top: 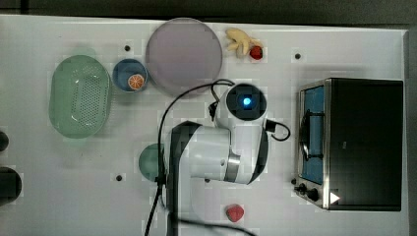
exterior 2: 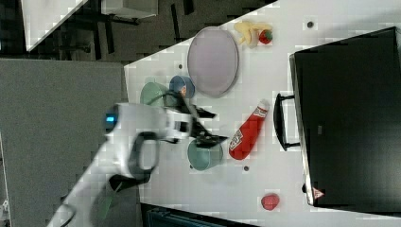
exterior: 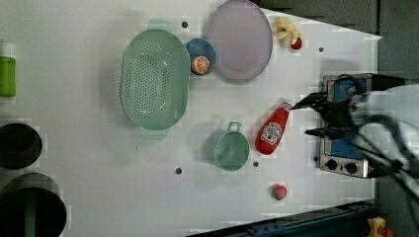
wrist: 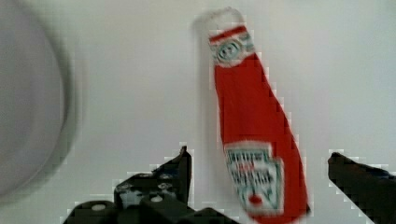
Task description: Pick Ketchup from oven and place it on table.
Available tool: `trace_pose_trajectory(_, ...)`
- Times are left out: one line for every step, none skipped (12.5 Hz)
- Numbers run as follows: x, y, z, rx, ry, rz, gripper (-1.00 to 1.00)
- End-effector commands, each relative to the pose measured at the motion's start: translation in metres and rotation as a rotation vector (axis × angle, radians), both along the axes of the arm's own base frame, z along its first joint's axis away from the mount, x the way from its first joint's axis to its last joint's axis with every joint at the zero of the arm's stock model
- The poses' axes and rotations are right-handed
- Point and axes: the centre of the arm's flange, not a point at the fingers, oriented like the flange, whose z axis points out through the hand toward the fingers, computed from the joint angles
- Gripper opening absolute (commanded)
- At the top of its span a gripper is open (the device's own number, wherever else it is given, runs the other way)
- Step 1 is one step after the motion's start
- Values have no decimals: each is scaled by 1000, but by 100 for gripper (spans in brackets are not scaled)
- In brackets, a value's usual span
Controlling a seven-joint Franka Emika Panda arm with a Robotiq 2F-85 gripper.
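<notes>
The Ketchup [exterior: 272, 129] is a red squeeze bottle with a white label and cap. It lies flat on the white table [exterior: 99, 173] between the teal mug and the oven [exterior: 341, 163]. In the right view the Ketchup [exterior 2: 246, 131] rests just in front of the oven [exterior 2: 350, 118] handle. My gripper [wrist: 258, 157] hovers over the Ketchup [wrist: 254, 130], open, with a black finger on each side and a gap to the bottle on both. In the left view the gripper [exterior: 307, 118] hangs on the oven side of the bottle. The arm [top: 216, 147] covers the bottle in the top view.
A teal mug [exterior: 228, 148] stands close beside the bottle. A green colander [exterior: 155, 79], a blue bowl [exterior: 200, 57] holding an orange slice and a purple plate [exterior: 239, 39] sit farther off. A red strawberry toy [exterior: 278, 191] lies near the table's edge.
</notes>
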Motion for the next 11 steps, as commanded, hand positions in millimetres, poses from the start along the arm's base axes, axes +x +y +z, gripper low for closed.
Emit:
trace_pose_trajectory(34,11,178,26,-257,-51,100)
trace_pose_trajectory(30,10,218,26,-256,-40,100)
trace_pose_trajectory(27,8,240,20,-239,-56,100)
trace_pose_trajectory(25,7,255,2,-215,-54,100)
trace_pose_trajectory(19,5,274,-37,-163,-43,100)
trace_pose_trajectory(13,7,282,-36,-119,-42,100)
trace_pose_trajectory(10,6,289,-35,-101,-43,100)
trace_pose_trajectory(7,5,295,-35,-84,-44,100)
trace_pose_trajectory(7,6,297,-35,-82,-43,100)
trace_pose_trajectory(7,6,296,-35,-79,-43,100)
trace_pose_trajectory(7,6,293,-35,-73,-43,100)
